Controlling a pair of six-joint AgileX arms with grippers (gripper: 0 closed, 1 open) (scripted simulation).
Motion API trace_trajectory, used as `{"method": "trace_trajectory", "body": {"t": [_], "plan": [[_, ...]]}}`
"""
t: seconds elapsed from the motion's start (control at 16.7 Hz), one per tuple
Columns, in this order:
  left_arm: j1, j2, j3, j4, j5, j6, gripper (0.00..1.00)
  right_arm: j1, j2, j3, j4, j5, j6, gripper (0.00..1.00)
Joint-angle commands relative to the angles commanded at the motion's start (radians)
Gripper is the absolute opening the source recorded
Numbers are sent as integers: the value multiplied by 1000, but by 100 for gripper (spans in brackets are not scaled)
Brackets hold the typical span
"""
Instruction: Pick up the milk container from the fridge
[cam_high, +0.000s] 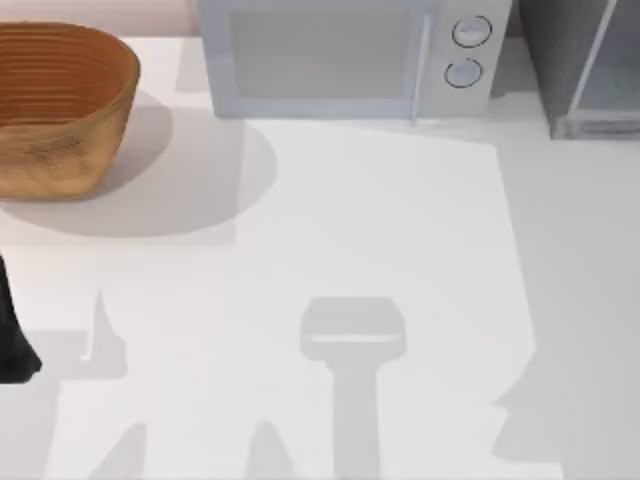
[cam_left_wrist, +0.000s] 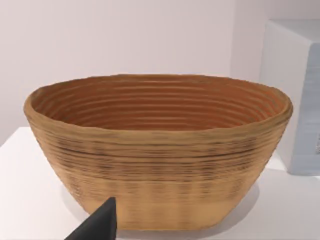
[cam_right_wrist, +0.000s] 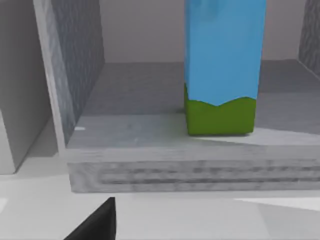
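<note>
From above we see one fridge (cam_high: 585, 70) at the table's far right, one microwave (cam_high: 350, 55) and one basket (cam_high: 60, 110).

Our left wrist view faces the basket (cam_left_wrist: 160, 155); whether the left gripper is spread we cannot tell.

Our right wrist view shows one milk container (cam_right_wrist: 224, 65) upright inside the open fridge (cam_right_wrist: 75, 65). It looks light, stiff and smooth; we would pinch its flat blue sides. The right gripper's spread we cannot tell.

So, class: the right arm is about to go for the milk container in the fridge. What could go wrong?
1. The milk container stands upright on a narrow base inside the fridge; a nudge could topple it.
2. The fridge's raised front ledge lies between the right gripper and the carton; a low approach may strike it.
</note>
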Motion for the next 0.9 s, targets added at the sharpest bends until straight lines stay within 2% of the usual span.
{"method": "trace_trajectory", "body": {"t": [0.42,0.9], "plan": [[0,0,0,0,0,0,100,-120,382,56,383,-119,5,100],[0,0,0,0,0,0,100,-126,417,62,415,-128,4,100]]}}
